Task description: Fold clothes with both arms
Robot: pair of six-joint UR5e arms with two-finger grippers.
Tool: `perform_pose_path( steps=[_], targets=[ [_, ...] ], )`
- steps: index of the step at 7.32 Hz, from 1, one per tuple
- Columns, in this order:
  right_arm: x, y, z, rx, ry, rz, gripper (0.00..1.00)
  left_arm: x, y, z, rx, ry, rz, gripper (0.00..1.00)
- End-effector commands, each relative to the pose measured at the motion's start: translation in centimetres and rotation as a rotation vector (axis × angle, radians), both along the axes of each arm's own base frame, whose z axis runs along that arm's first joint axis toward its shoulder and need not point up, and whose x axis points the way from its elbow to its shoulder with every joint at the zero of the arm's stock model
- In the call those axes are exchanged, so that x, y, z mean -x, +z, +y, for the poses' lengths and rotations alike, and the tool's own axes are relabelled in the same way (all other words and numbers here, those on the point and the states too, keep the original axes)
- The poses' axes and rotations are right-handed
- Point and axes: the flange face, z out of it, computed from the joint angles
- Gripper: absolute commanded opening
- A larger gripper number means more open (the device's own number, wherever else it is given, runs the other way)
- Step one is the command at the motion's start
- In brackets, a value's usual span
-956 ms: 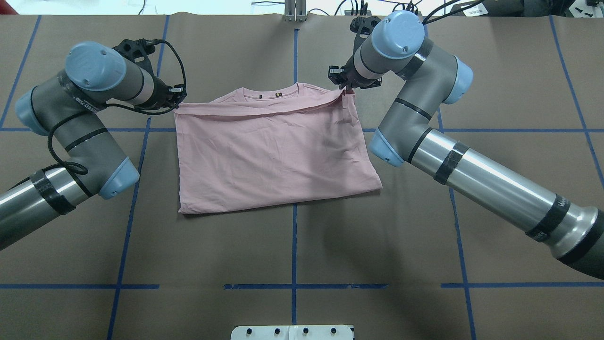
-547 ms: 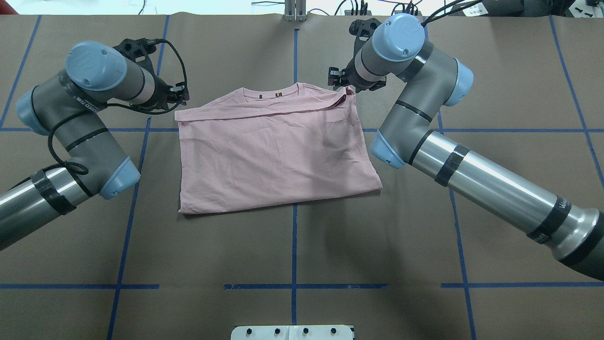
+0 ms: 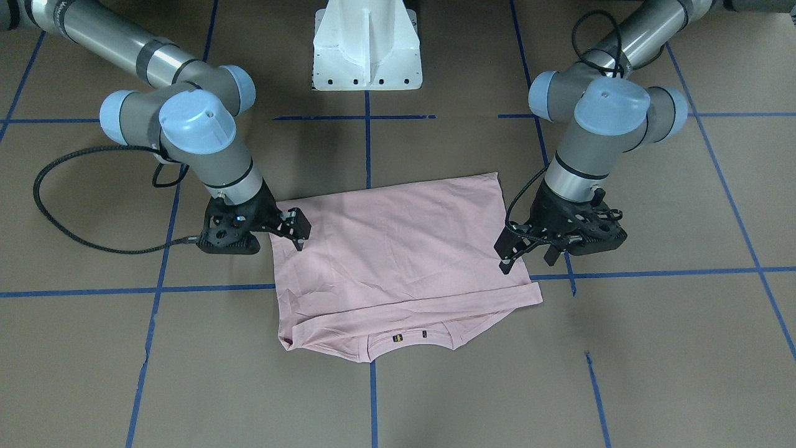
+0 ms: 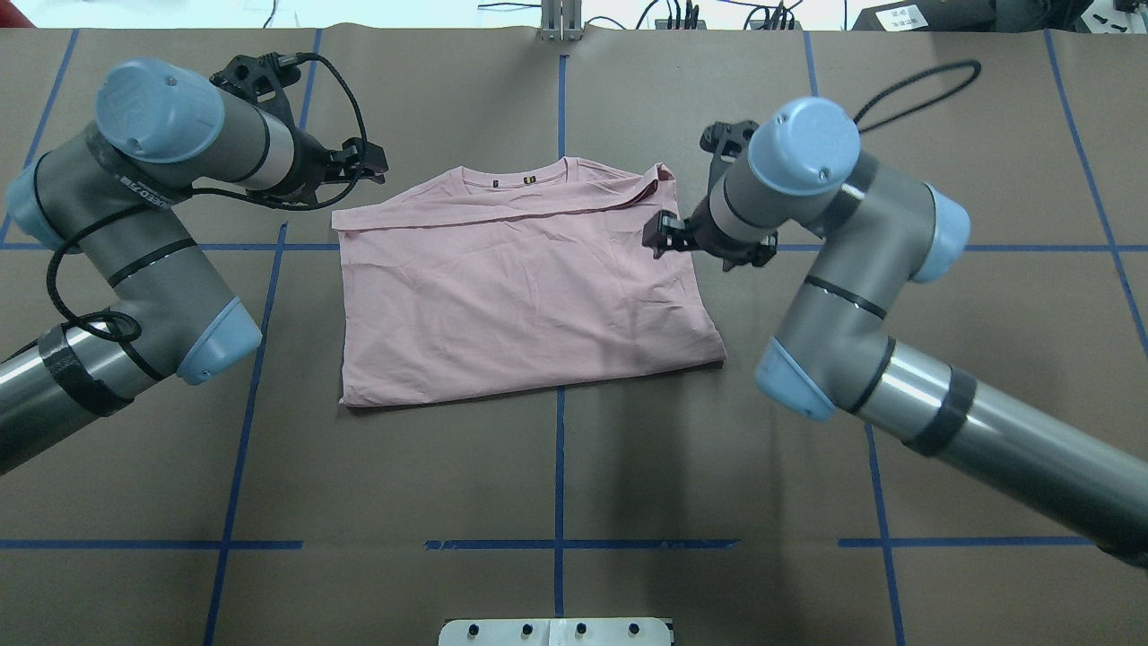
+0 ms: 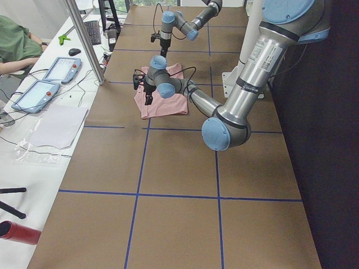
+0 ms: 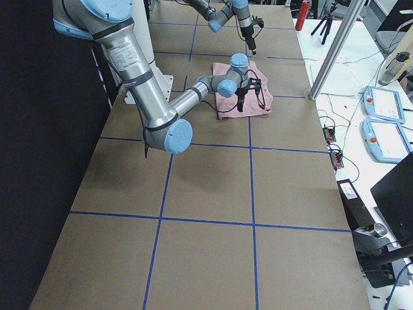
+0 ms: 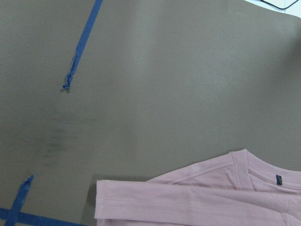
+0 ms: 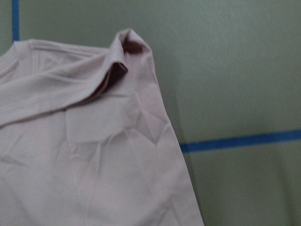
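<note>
The pale pink T-shirt [image 4: 520, 287] lies folded flat at the table's middle, collar [image 4: 516, 175] at the far edge, a folded band across below it. Its print is hidden. My left gripper [image 4: 369, 164] is open and empty, just beyond the shirt's far left corner; in the front-facing view [image 3: 528, 258] it hovers over that corner. My right gripper [image 4: 659, 235] is open and empty over the shirt's right edge, also in the front-facing view [image 3: 300, 231]. The right wrist view shows the far right corner [image 8: 120, 56] curled up. The left wrist view shows the far left corner [image 7: 141, 202] and part of the collar.
The table is covered in brown paper [image 4: 556, 467] with a grid of blue tape lines. The white pedestal base [image 3: 367, 50] stands at the robot's side. A black cable loop [image 3: 62, 205] hangs from the right arm. An operators' desk with tablets [image 5: 61, 70] lies beyond the far edge.
Both grippers have let go of the shirt's folded far edge. The right gripper has drawn back along the shirt's right side. The left gripper has lifted and shifted slightly away from its corner.
</note>
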Motion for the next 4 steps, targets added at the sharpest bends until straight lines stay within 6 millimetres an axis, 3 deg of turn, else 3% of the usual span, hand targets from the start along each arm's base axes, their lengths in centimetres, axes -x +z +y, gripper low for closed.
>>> perform_pose_path(
  steps=[1, 4],
  targets=[
    [1.3, 3.2, 5.9, 0.085, -0.009, 0.032, 1.0, 1.3, -2.6, 1.5, 0.014, -0.006, 0.005, 1.0],
    [1.9, 4.6, 6.9, 0.096, -0.027, 0.051, 0.99, 1.3, -3.4, 2.1, 0.031, -0.015, 0.015, 1.0]
  ],
)
